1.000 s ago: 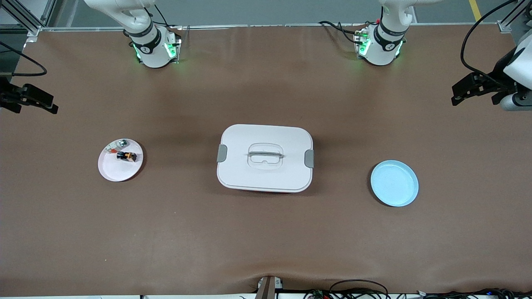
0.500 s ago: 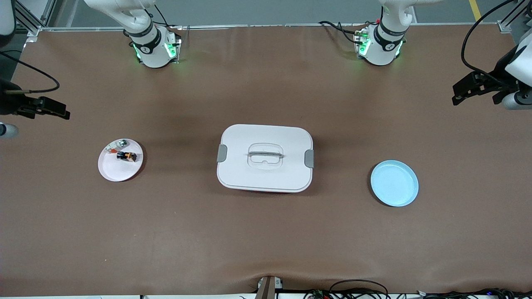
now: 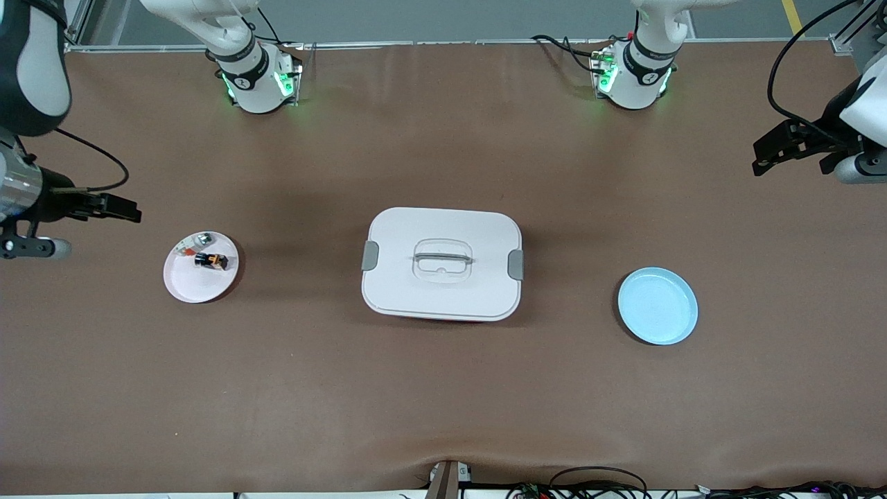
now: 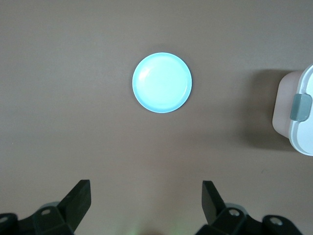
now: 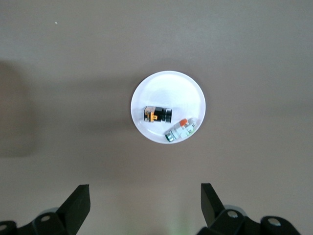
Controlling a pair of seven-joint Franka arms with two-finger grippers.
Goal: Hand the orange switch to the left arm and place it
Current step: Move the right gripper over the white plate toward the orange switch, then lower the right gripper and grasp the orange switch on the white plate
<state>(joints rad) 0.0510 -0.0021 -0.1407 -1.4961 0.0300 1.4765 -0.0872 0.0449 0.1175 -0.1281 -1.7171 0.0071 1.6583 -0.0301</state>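
Observation:
The orange switch (image 3: 211, 260), black with an orange end, lies on a small white plate (image 3: 197, 284) toward the right arm's end of the table. It also shows in the right wrist view (image 5: 157, 115), on the plate (image 5: 166, 88). My right gripper (image 3: 132, 209) is open and empty, up over bare table beside that plate; it also shows in the right wrist view (image 5: 145, 196). The white box (image 3: 442, 263) with grey latches stands mid-table. My left gripper (image 3: 762, 156) is open and empty over the left arm's end of the table; it also shows in the left wrist view (image 4: 146, 196).
A small green-grey-red item (image 3: 194, 242) shares the white plate with the switch (image 5: 180, 129). A light blue plate (image 3: 657, 305) sits empty toward the left arm's end (image 4: 162, 82). The box's edge and a latch show in the left wrist view (image 4: 301, 115).
My right arm has swung into view, its gripper moving toward the white plate. The left gripper has stayed almost still. Nothing on the table has moved.

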